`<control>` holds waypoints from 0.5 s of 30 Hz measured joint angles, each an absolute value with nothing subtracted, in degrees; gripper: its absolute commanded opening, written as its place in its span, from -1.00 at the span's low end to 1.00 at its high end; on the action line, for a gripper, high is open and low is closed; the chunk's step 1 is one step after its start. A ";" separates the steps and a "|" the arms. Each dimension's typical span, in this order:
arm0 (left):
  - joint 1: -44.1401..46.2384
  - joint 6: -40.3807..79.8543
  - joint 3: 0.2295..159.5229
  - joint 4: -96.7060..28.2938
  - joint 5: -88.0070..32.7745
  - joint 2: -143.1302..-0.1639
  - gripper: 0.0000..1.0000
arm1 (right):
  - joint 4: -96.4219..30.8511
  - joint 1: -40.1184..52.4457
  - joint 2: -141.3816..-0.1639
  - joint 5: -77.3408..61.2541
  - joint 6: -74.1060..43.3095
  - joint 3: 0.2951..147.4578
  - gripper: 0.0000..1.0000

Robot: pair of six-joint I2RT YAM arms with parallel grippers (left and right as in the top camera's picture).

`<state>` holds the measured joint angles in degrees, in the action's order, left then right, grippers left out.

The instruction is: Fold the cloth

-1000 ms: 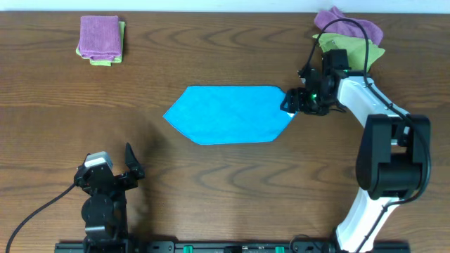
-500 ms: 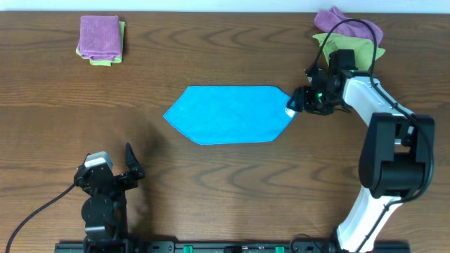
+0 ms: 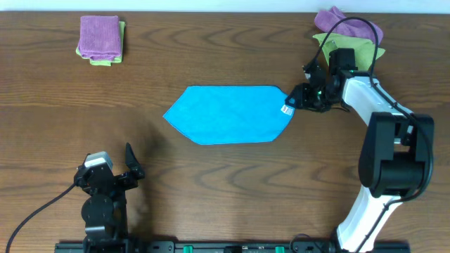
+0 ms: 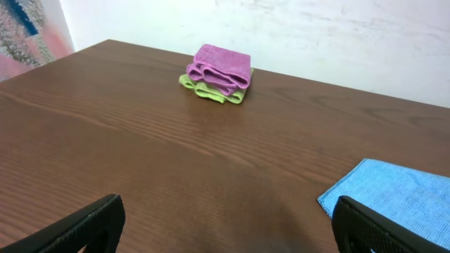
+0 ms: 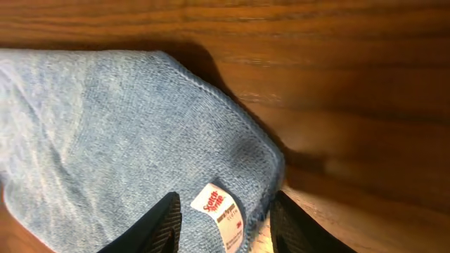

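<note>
The sky-blue cloth (image 3: 228, 114) lies flat in the middle of the table, shaped like a long hexagon with pointed left and right ends. Its white tag (image 3: 287, 109) sits at the right tip. My right gripper (image 3: 297, 100) is at that tip. In the right wrist view its fingers (image 5: 225, 226) stand apart on either side of the tagged corner (image 5: 221, 211) of the cloth (image 5: 105, 126). My left gripper (image 3: 112, 165) is open and empty near the front left. Its wrist view (image 4: 225, 225) shows the cloth's left tip (image 4: 408, 193) ahead to the right.
A folded purple cloth on a yellow-green one (image 3: 100, 40) sits at the back left and also shows in the left wrist view (image 4: 218, 72). A loose pile of purple and yellow-green cloths (image 3: 349, 31) lies at the back right, just behind my right arm.
My right gripper has partly closed at the cloth's right tip. The cloth and the left arm have not moved.
</note>
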<state>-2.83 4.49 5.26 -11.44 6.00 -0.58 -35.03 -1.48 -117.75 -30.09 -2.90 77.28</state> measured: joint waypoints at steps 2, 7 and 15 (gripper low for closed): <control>-2.83 4.49 5.26 -11.44 6.00 -0.58 0.91 | -34.79 -1.45 -117.75 -30.35 -3.03 77.28 -0.17; -2.83 4.49 5.26 -11.44 6.00 -0.58 0.91 | -33.98 -0.43 -117.75 -30.20 -3.84 77.28 -0.49; -2.83 4.49 5.26 -11.44 6.00 -0.58 0.91 | -33.52 0.56 -118.67 -29.71 -5.41 77.28 -0.48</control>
<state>-2.83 4.49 5.26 -11.44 6.00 -0.58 -33.52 0.56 -118.67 -29.71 -5.41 77.28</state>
